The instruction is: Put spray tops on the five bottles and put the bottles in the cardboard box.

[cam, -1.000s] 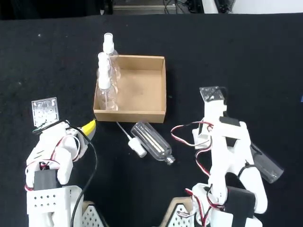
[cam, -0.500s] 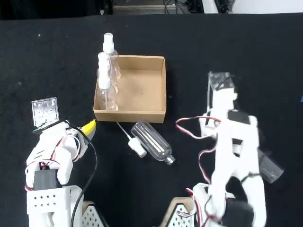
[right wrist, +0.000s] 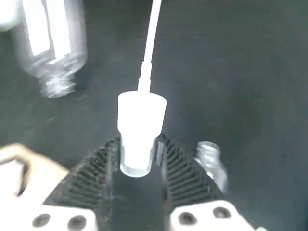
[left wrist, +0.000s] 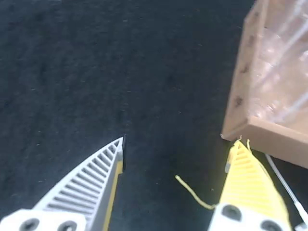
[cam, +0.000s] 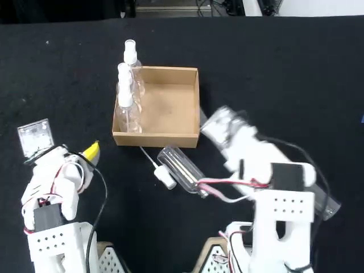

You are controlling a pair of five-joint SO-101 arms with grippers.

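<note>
Bottle and loose spray top lie beside cardboard box.

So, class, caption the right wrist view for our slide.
Right gripper grips a spray top, an open bottle lying nearby.

I am looking at a black table carrying a plain brown cardboard box. The bottles in the box are showing clear with white tops. The lying bottle is showing clear too, and the loose spray top beside it white. My left gripper is showing one yellow ribbed finger and one grey-white ribbed finger. My right gripper is showing black ribbed fingers around a white spray top. The left arm and right arm are showing white, and the wires red and white.
</note>
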